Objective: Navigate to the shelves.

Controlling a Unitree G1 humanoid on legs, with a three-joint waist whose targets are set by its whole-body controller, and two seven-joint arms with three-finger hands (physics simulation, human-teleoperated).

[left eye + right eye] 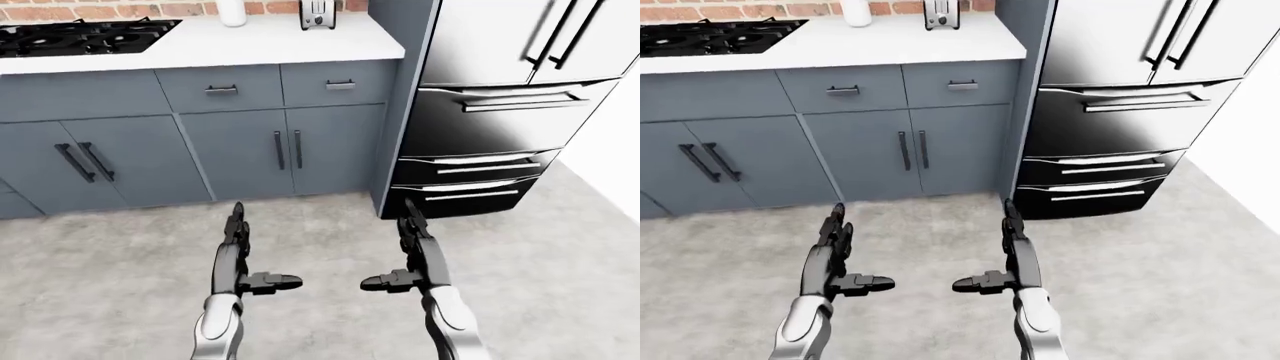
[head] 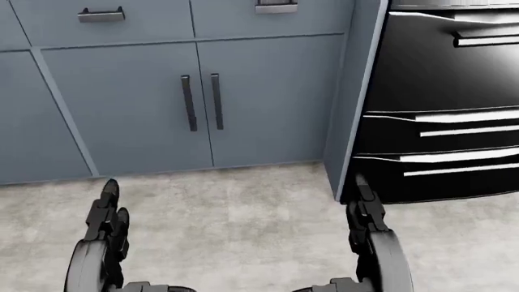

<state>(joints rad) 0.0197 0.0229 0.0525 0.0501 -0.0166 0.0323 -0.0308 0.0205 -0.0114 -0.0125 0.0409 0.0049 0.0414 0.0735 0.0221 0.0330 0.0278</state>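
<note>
No shelves show in any view. My left hand [image 1: 245, 259] and my right hand [image 1: 405, 259] are held out low over the grey floor, fingers straight and thumbs turned inward, both open and empty. They also show at the bottom of the head view, left hand [image 2: 105, 222] and right hand [image 2: 365, 213]. Ahead stand grey base cabinets [image 1: 240, 146] under a white counter [image 1: 270, 41].
A steel and black fridge [image 1: 500, 97] with drawer handles stands at the right, against the cabinets. A black gas hob [image 1: 80, 34] sits in the counter at top left. A toaster [image 1: 317, 13] and a white container [image 1: 231, 11] stand by the brick wall. Grey floor [image 1: 120, 285] lies around my hands.
</note>
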